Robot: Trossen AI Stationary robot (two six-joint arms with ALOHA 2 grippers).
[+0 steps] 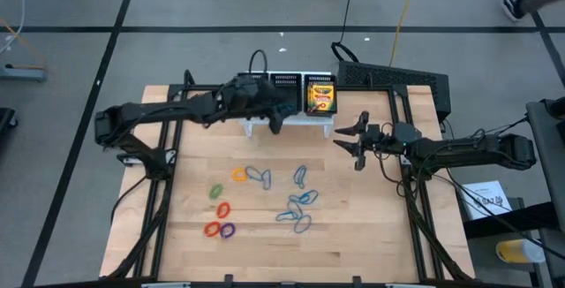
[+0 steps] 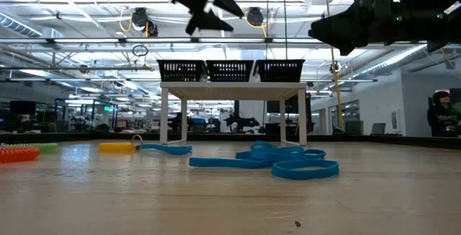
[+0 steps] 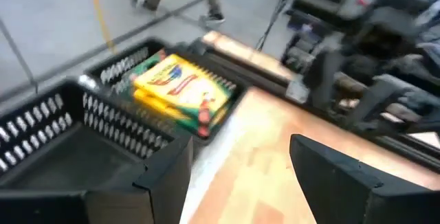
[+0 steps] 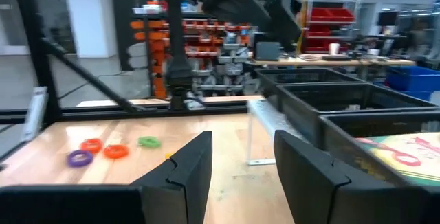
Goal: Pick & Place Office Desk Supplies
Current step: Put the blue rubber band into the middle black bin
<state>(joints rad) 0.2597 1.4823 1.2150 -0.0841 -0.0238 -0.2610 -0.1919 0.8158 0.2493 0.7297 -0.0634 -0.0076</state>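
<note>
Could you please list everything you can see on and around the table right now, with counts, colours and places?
Crayon boxes: stacked, count unclear, yellow and green, in the basket nearest the right arm.
Mesh baskets: three, black, side by side, on a white stand at the table's far edge.
Blue loops: several, thin ovals, scattered mid-table, some overlapping.
Small loops: one orange, one green, two red or orange-red, one purple, on the left arm's side of the blue ones.
Table: one, light wood.
Left gripper: open, empty, above the baskets.
Right gripper: open, empty, raised beside the baskets.
</note>
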